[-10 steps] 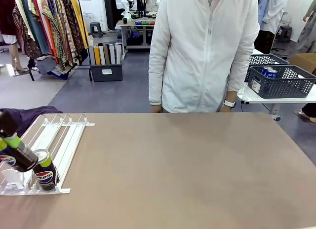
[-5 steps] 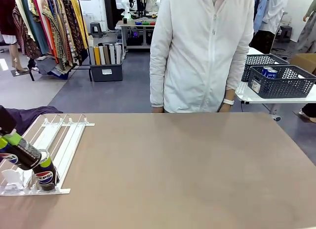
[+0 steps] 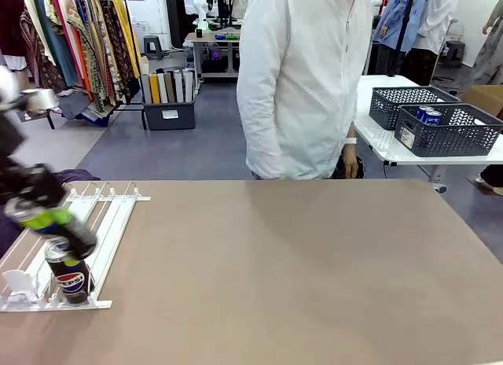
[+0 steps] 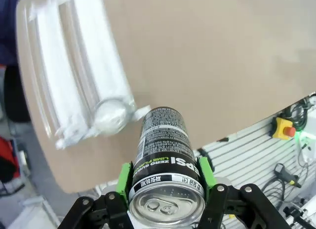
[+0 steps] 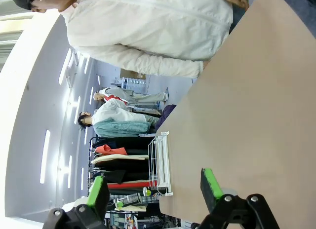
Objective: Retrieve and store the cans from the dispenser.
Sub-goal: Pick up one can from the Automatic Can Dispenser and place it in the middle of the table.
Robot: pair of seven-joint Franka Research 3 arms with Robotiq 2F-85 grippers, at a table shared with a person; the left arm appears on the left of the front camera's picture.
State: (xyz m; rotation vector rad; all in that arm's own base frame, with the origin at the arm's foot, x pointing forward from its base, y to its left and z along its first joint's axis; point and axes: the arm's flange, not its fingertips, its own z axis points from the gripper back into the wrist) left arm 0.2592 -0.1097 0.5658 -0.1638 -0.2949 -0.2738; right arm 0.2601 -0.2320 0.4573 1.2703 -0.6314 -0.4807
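Over at the far left, the left gripper (image 4: 165, 175) is clamped on a black Pepsi lime can (image 4: 164, 140), its green pads pressed to both sides just under the silver top. From the front, that can hangs tilted above the near end of the dispenser (image 3: 106, 215). The arm is smeared there, so the can looks lifted off the rails, though I can't be sure.

Just below it, a second Pepsi can (image 3: 71, 274) stands upright in a lane at the dispenser's near end, with a white tab (image 3: 20, 283) beside it. The brown table (image 3: 299, 270) stretches off to the right. A person (image 3: 306, 90) in a white jacket stands at its far edge.

The right gripper (image 5: 153, 187) hangs over the tabletop, jaws spread wide with nothing between them. Farthest right, on a separate table, a dark grey basket (image 3: 452, 137) holds blue cans (image 3: 428, 114).
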